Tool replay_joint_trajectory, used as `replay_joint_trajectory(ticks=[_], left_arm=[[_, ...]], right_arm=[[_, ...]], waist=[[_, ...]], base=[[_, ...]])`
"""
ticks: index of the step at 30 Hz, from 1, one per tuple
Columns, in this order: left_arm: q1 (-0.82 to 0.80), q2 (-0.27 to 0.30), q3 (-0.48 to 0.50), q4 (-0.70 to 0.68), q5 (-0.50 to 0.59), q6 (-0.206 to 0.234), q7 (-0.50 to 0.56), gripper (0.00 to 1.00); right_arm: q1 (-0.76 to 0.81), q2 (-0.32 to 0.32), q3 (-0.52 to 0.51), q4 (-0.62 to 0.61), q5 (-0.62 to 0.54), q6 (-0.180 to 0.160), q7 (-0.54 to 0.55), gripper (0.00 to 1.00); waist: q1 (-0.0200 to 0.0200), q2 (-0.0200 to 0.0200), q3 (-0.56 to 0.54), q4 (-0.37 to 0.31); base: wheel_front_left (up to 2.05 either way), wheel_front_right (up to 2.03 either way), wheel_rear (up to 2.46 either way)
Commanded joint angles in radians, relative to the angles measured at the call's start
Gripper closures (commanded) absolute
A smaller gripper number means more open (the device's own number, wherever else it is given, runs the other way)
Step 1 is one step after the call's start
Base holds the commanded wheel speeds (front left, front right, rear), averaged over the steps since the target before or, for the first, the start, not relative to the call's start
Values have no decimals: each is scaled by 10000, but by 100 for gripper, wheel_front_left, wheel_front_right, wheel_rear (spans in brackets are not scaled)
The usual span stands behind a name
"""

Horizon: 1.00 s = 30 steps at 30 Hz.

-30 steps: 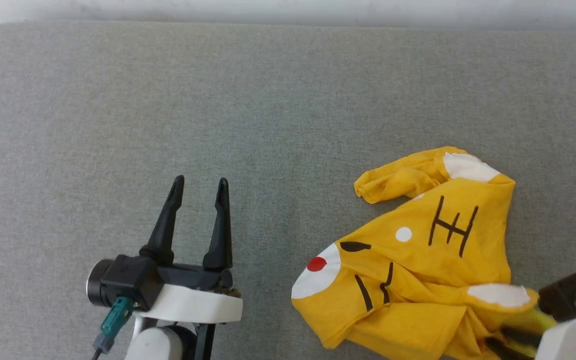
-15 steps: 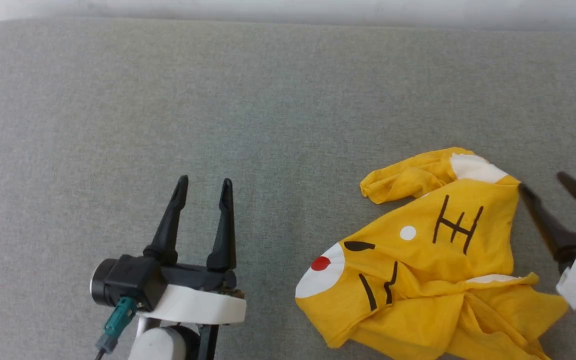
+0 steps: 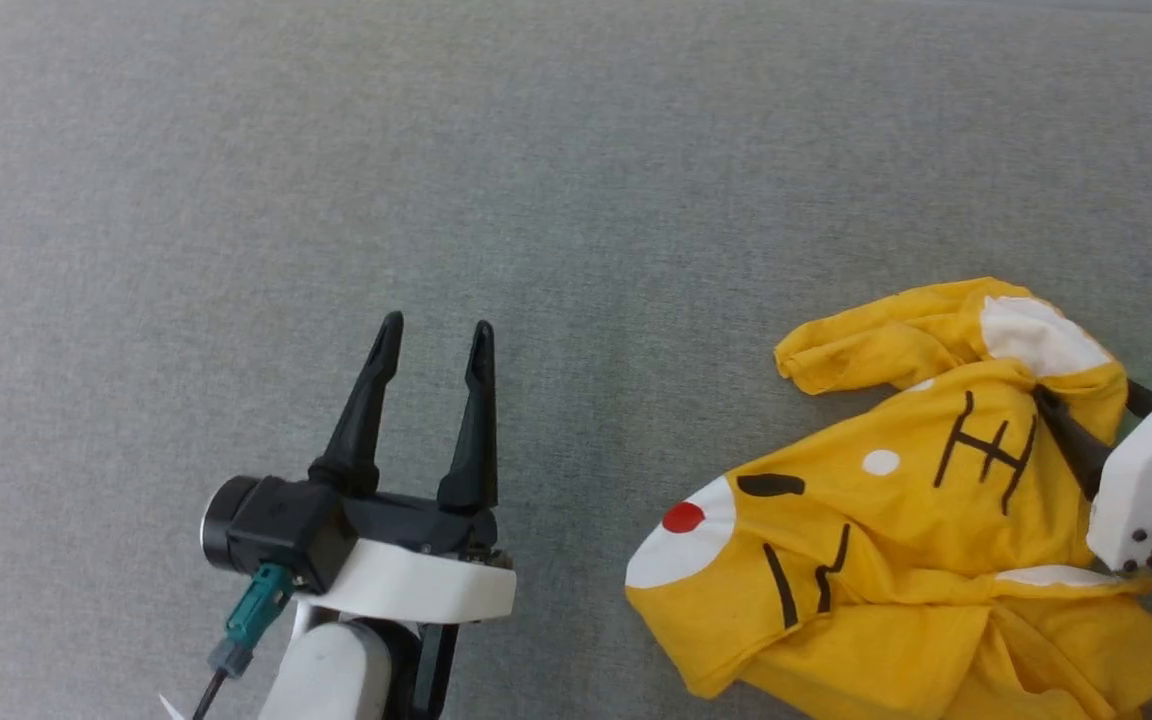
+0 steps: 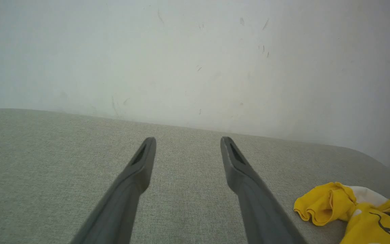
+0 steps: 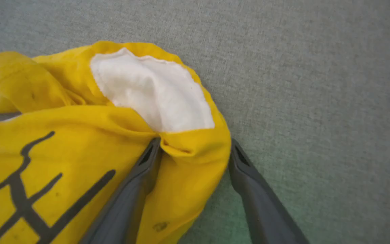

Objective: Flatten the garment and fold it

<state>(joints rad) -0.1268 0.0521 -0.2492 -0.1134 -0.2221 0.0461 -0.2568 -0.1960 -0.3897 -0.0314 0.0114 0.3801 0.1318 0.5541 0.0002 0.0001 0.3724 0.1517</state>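
Note:
The garment (image 3: 896, 520), a bright yellow T-shirt with a cartoon face print, lies crumpled on the grey fabric surface at the right of the head view. My right gripper (image 3: 1086, 393) stands open at the shirt's upper right edge, just below a white ear patch (image 5: 151, 91). In the right wrist view a yellow fold (image 5: 195, 159) sits between the fingers; one finger (image 5: 144, 169) rests on the cloth, the other (image 5: 249, 176) on bare surface beside it. My left gripper (image 3: 433, 340) is open and empty, well to the left of the shirt (image 4: 350, 210).
The grey fabric surface (image 3: 536, 200) spreads wide to the left of and behind the shirt. A pale wall (image 4: 195, 61) rises behind its far rounded edge in the left wrist view.
My right gripper let go of the shirt's lower right part, opened, and moved up to the edge by the white ear patch. The head camera shifted. The left gripper stayed put.

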Motion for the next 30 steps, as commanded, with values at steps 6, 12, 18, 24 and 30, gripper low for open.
replay_joint_trajectory(ticks=[6,12,18,24,30], left_arm=[[-3,-18,-14,85,-112,157,-49,0],[260,-18,69,186,-214,144,-49,0],[399,-18,-11,222,-367,105,-49,0],[577,-18,-25,211,-475,139,-49,0],[430,-18,-168,251,-589,121,-49,0]], right_arm=[[-348,128,-303,538,-124,-11,-172,100],[-773,-253,-1233,-296,-489,-11,-513,100],[-1244,-641,-1223,-1786,-770,-11,-2,100],[-1866,-406,585,-2117,-567,-11,488,100],[-2903,889,2982,-450,-359,-11,225,100]], waist=[[-2,-1,-248,178],[-2,-1,-947,134],[-2,-1,-1349,334],[-2,-1,-1315,508],[-2,-1,-988,867]], base=[[0,0,0],[0,0,0],[0,0,0],[0,0,0],[0,0,0]])
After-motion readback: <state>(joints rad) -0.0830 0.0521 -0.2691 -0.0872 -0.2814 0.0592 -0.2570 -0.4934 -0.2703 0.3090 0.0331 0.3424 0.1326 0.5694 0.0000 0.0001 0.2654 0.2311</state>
